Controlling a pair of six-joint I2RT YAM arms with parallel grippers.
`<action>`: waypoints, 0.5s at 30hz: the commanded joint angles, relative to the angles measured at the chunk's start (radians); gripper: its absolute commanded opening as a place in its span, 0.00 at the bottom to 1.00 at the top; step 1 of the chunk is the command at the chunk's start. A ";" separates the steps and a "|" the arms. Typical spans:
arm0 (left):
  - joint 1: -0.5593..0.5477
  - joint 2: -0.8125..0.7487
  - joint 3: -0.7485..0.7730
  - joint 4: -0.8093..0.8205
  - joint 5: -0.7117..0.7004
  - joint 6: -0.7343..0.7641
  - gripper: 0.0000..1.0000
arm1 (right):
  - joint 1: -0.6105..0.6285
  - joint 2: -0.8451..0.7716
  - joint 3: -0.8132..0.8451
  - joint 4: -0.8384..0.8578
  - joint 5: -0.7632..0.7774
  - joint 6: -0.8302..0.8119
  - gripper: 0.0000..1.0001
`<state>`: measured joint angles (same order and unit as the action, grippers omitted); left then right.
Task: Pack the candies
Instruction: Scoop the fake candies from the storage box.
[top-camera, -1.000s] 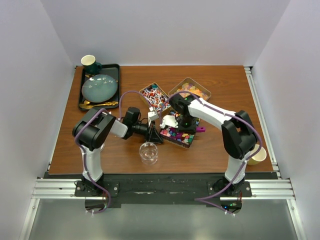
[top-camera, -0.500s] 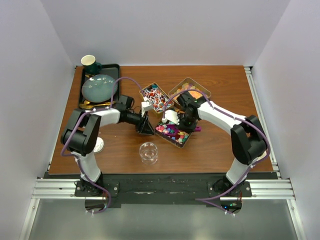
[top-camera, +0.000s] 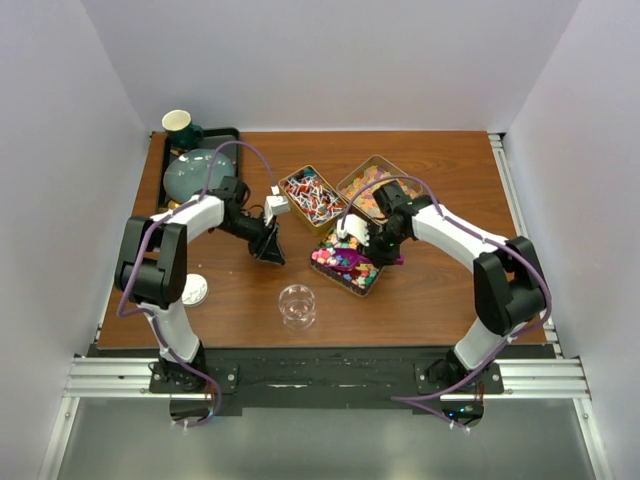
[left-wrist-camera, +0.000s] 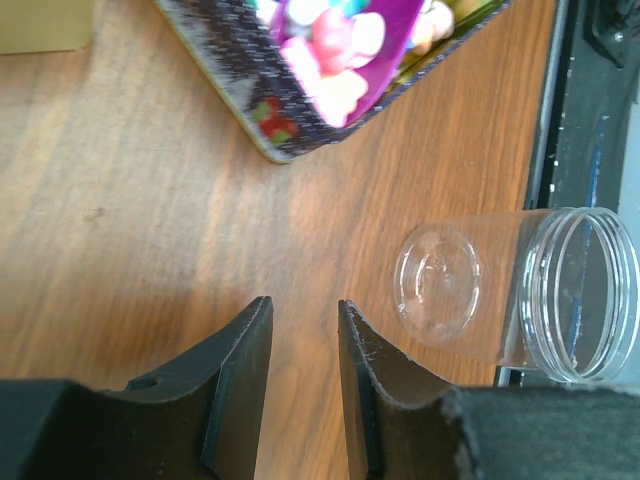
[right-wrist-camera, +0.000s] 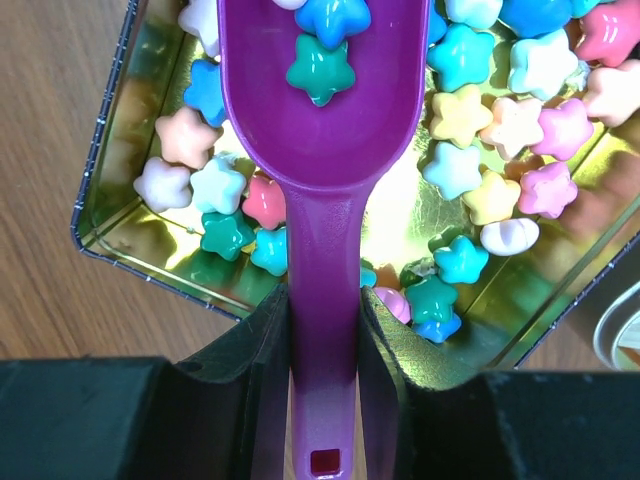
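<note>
Multicolour star candies (right-wrist-camera: 470, 110) lie in a gold-lined tin (top-camera: 368, 283) at the table's middle. My right gripper (top-camera: 377, 243) (right-wrist-camera: 323, 290) is shut on the handle of a purple scoop (right-wrist-camera: 320, 130), whose bowl sits low in this tin with a few star candies (right-wrist-camera: 320, 62) in it. Red-white-blue wrapped candies (top-camera: 310, 194) and orange gummies (top-camera: 380, 180) fill two tins behind. A clear, empty jar (top-camera: 297, 304) (left-wrist-camera: 500, 290) stands in front. My left gripper (top-camera: 270, 250) (left-wrist-camera: 303, 305) is open and empty, low over bare wood left of the star tin (left-wrist-camera: 290, 120).
A white lid (top-camera: 194, 290) lies near the left arm. A black tray (top-camera: 232, 140) at the back left holds a green bowl (top-camera: 198, 175) and a dark cup (top-camera: 178, 123). A yellow cup (top-camera: 518, 312) stands by the right arm's base.
My left arm has swung back and to the left, away from the jar. My right gripper has kept the scoop in about the same place, at the star tin.
</note>
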<state>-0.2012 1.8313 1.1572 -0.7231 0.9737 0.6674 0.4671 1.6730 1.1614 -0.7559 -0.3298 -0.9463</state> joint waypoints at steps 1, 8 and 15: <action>0.003 -0.041 0.067 -0.044 -0.041 0.003 0.37 | -0.051 -0.056 -0.037 -0.007 -0.103 -0.058 0.00; 0.006 -0.086 0.088 0.004 -0.086 -0.097 0.37 | -0.100 -0.096 -0.088 0.053 -0.181 -0.042 0.00; 0.009 -0.083 0.107 -0.052 -0.133 -0.060 0.37 | -0.123 -0.140 -0.175 0.107 -0.221 -0.017 0.00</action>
<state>-0.2012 1.7775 1.2282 -0.7471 0.8650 0.5976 0.3592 1.5730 1.0302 -0.6880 -0.4732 -0.9813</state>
